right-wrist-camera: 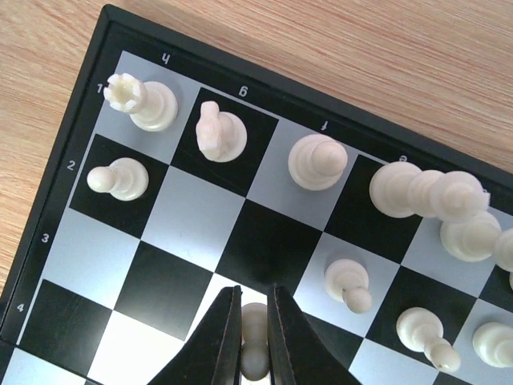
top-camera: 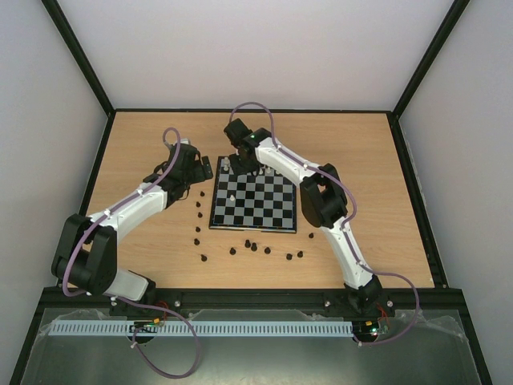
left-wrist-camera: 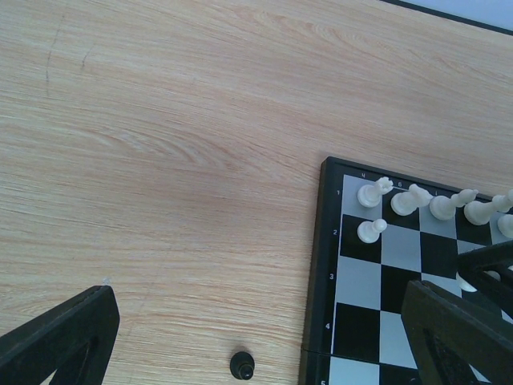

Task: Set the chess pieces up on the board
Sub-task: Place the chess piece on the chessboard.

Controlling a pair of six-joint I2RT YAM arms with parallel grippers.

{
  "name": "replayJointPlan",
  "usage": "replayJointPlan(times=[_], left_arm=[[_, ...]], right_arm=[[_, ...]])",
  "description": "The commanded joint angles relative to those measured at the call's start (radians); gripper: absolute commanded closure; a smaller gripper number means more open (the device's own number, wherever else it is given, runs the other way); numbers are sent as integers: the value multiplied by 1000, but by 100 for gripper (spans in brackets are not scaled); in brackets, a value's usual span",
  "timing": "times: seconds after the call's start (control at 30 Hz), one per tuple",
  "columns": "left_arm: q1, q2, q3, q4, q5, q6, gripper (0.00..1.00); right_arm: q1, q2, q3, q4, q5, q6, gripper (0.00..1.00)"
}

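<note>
From above, you see the checkered board (top-camera: 268, 210) flat on the woodgrain table (top-camera: 361, 160), with dark pieces (top-camera: 250, 243) loose beside it. The left wrist shows your left gripper (left-wrist-camera: 260, 321) spread over bare wood. The right wrist shows your right gripper (right-wrist-camera: 255, 301) pinching a rounded white pawn (right-wrist-camera: 255, 345) over the board.

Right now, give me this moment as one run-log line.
left gripper: open, empty, beside board | right gripper: shut on white pawn over board | black pieces: off board
</note>
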Motion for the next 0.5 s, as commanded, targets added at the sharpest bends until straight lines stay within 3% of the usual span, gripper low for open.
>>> replayJointPlan(times=[0.0,0.47], left_arm=[[9,10,17,10,0,9,0],[11,12,9,14,1,9,1]], right_arm=[[-8,40,43,-51,-9,-12,92],[-20,74,78,-41,-9,-8,91]])
